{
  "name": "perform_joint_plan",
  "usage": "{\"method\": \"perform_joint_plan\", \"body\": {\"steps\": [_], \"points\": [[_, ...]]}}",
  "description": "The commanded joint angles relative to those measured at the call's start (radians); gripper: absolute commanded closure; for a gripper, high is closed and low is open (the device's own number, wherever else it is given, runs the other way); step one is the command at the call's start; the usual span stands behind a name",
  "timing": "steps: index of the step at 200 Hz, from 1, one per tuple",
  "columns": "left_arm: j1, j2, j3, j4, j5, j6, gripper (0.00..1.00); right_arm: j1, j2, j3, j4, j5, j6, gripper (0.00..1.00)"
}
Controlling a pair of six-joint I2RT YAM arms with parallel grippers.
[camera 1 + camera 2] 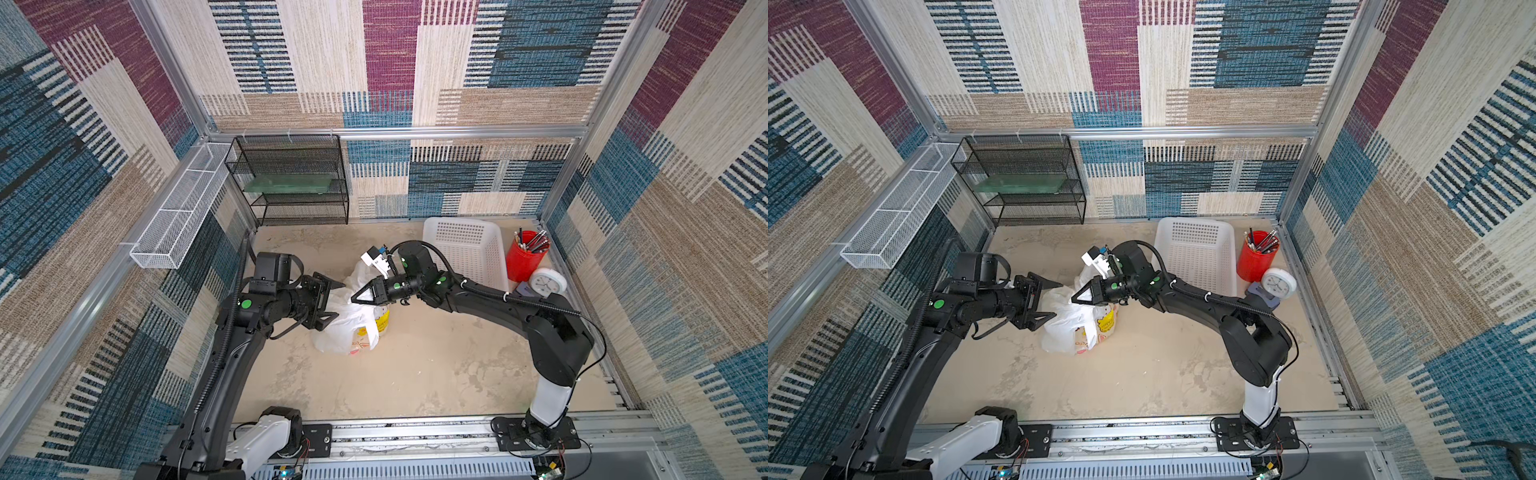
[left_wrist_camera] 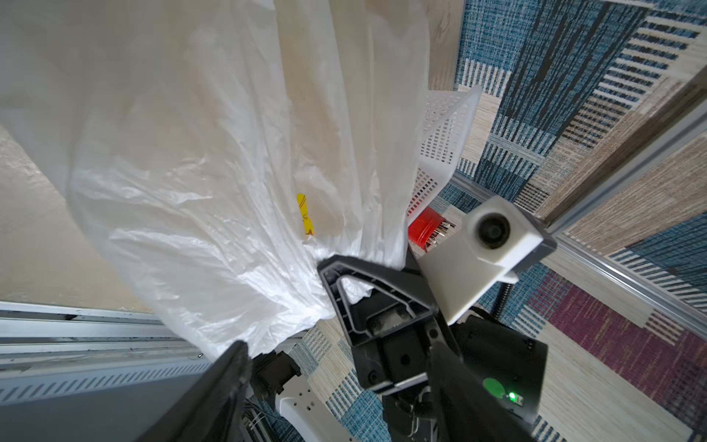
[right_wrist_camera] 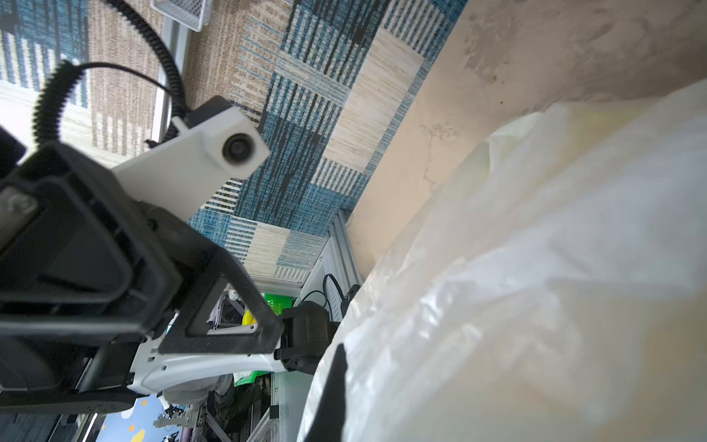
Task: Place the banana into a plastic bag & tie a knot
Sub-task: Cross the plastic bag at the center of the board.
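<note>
Left of centre, wide-spread left gripper (image 1: 340,300) flanking the plastic bag (image 1: 345,330) at mid-table. Pinched shut on its gathered top, right gripper (image 1: 354,298). Bare tabletop (image 1: 415,374) toward the near rail; basket (image 1: 465,245) crowding the far right corner.

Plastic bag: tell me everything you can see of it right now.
The plastic bag is thin, crinkled, translucent white film with yellow-and-pink prints on one side. It stands bulged on the table, its top gathered into a bunch that the shut right gripper pinches. The open left gripper straddles its upper side. It does not look tied, and what is inside cannot be made out.
</note>
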Motion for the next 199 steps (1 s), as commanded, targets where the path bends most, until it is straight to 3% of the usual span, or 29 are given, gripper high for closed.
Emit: {"method": "perform_joint_plan", "body": {"steps": [1,72,153,158,179,199], "points": [[0.0,0.039,-0.01,0.136,0.015,-0.054,0.23,-0.006,-0.005,-0.013,0.043,-0.076,-0.04,1.0],[-0.026,0.165,-0.012,0.092,-0.003,0.005,0.25,-0.03,-0.025,-0.038,0.012,-0.093,-0.058,1.0],[-0.091,0.239,-0.015,0.128,-0.08,-0.015,0.46,-0.033,-0.031,-0.032,0.0,-0.105,-0.062,1.0],[-0.093,0.245,-0.008,0.129,-0.081,-0.012,0.49,-0.033,-0.032,-0.032,-0.003,-0.107,-0.064,1.0],[-0.11,0.264,0.015,0.129,-0.09,-0.003,0.77,-0.037,-0.036,-0.03,-0.017,-0.112,-0.074,1.0],[-0.133,0.268,0.018,0.13,-0.101,-0.006,0.88,-0.044,-0.043,-0.034,-0.022,-0.118,-0.078,1.0]]}}
